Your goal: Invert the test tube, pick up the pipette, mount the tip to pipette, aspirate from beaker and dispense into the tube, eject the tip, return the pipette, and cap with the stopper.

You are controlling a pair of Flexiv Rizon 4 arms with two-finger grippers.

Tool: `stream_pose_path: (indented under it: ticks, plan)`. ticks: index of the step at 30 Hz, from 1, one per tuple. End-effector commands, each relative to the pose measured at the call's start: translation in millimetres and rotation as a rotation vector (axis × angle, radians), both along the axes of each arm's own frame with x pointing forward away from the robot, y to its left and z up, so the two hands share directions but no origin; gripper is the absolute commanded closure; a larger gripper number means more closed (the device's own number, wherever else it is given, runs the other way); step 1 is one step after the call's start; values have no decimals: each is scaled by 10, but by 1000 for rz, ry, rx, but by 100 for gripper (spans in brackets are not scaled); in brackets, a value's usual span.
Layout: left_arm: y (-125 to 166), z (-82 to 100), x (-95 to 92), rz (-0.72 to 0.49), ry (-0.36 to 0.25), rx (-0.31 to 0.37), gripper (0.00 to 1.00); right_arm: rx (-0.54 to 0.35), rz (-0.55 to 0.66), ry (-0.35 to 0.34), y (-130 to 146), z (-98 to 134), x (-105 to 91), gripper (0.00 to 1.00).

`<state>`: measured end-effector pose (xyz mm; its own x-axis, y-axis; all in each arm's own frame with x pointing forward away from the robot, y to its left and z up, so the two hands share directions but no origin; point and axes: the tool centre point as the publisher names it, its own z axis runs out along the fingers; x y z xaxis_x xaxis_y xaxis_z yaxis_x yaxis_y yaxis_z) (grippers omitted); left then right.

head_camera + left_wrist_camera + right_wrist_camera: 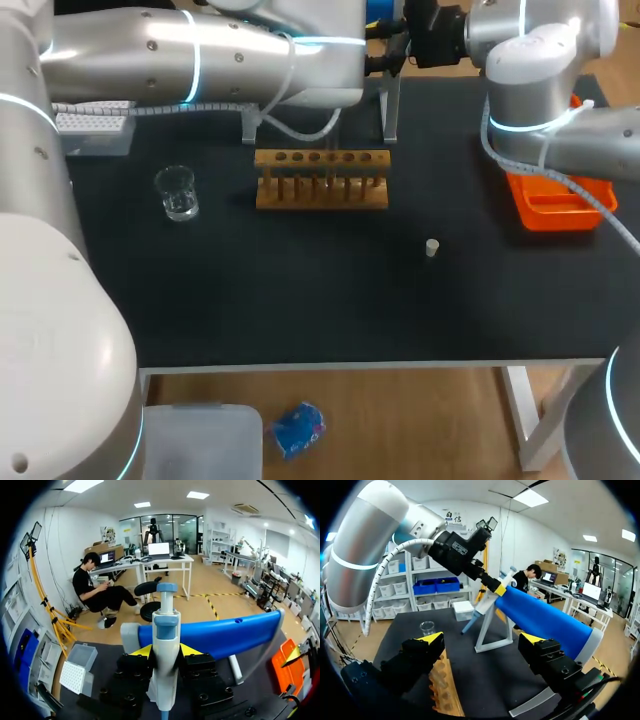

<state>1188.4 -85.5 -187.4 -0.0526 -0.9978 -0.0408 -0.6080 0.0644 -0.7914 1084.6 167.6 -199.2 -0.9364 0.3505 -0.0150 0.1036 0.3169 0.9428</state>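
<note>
**Pipette in the left claw at its stand, no tip mounted any more**

Pipette (166,625) first, because it fills the left wrist view. The left gripper (166,651) has a yellow-tipped finger pressed on each side of its pale body, so that claw looks clamped on it. It sits at the far edge of the table (300,310), against the blue stand (225,635).

The right gripper (482,642) hangs over the rack (445,690) with its fingers spread wide and nothing between them.

What could go wrong:
- The body is smooth and tapered. A light pinch could let it slide or twist on the way back onto the stand.
- It lies close against the stand, so a crooked return might snag it or push the stand along.
- If it arrives at a slant, it may hang badly on the stand.

Seen from the right wrist, its long axis slants. The plunger end is up by the stand and the narrow nozzle points down toward the table, on the beaker (177,193) side. The stopper (431,248) stands alone, well apart from the rack.
</note>
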Motion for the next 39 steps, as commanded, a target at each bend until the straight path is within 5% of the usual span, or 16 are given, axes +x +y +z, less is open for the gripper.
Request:
stream_pose_path:
  ticks: [1,39]
  plan:
    - [-19,2,16,3,14,6,100,0,-1,0,2,-3,2,0]
    - [-41,-209,59,10,69,-12,100,0,-1,0,2,-3,2,0]
